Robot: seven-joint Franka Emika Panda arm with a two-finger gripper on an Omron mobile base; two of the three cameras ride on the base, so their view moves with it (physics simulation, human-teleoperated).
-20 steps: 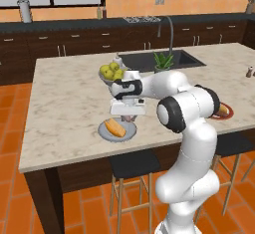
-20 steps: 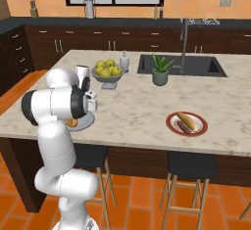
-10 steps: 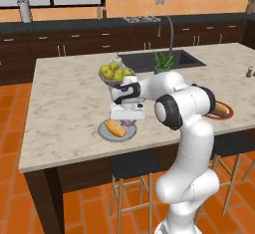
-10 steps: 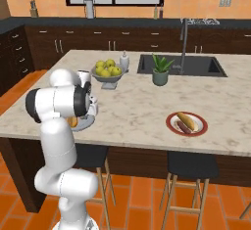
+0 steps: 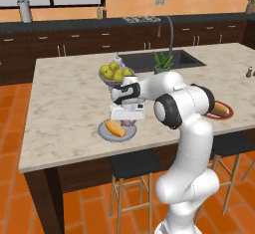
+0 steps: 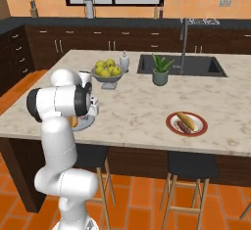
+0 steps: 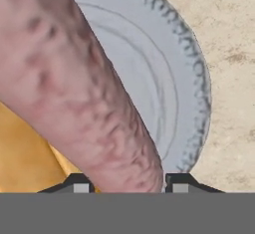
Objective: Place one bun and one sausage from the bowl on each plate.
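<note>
In the hand view the gripper (image 7: 127, 182) is closed on the paler pink sausage (image 7: 74, 93): its 2 dark finger tips (image 7: 79, 182) stand at either side of the sausage's near end, and the sausage runs up and away from them across the frame. Directly beyond the fingers lies the grey-blue plate (image 7: 164, 73), its ridged rim curving round to the right over the speckled counter (image 7: 229, 49). Left of the fingers and under the sausage a bun (image 7: 25, 163) shows as a yellow-orange mass on that plate. Whether the sausage already touches the plate or the bun cannot be told.

From the left base view the gripper (image 5: 127, 120) hangs low over the same grey-blue plate (image 5: 105, 134) at the near edge of the island, with the bun (image 5: 114, 128) lying just left of the fingers and a glimpse of pink between them.

Well to the right of the gripper, the white plate with a red-brown rim (image 6: 171, 122) holds 1 bun (image 6: 188, 120) and the dark red-brown sausage (image 6: 182, 126), side by side and touching.

Behind the gripper, farther in on the counter, a footed grey bowl (image 6: 107, 76) is heaped with yellow-green fruit (image 6: 108, 68). A small potted plant (image 6: 160, 70) stands beside the sink (image 6: 180, 65).
</note>
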